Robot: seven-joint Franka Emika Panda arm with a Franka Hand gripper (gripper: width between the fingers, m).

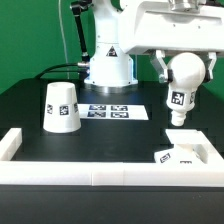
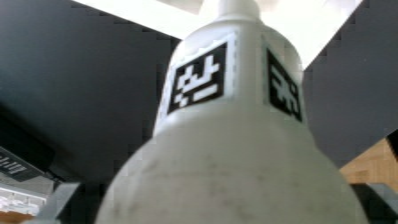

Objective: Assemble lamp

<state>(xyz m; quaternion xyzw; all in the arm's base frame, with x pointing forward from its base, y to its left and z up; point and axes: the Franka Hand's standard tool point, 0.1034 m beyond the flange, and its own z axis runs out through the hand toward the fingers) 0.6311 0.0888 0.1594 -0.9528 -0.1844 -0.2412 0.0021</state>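
Observation:
My gripper (image 1: 183, 62) is shut on the white bulb (image 1: 182, 82) and holds it in the air, neck pointing down, above the exterior view's right side. The bulb's tagged neck hangs well above the low flat base block (image 1: 187, 148), which lies in the front right corner. In the wrist view the bulb (image 2: 222, 130) fills the picture, round body close to the camera and tagged neck pointing away. The cone-shaped shade (image 1: 60, 106) stands on the table at the exterior view's left, wide end down.
The marker board (image 1: 115, 112) lies flat mid-table behind the parts. A long white rail (image 1: 100, 172) edges the table's front and turns up at both corners. The robot's white base (image 1: 108, 62) stands at the back.

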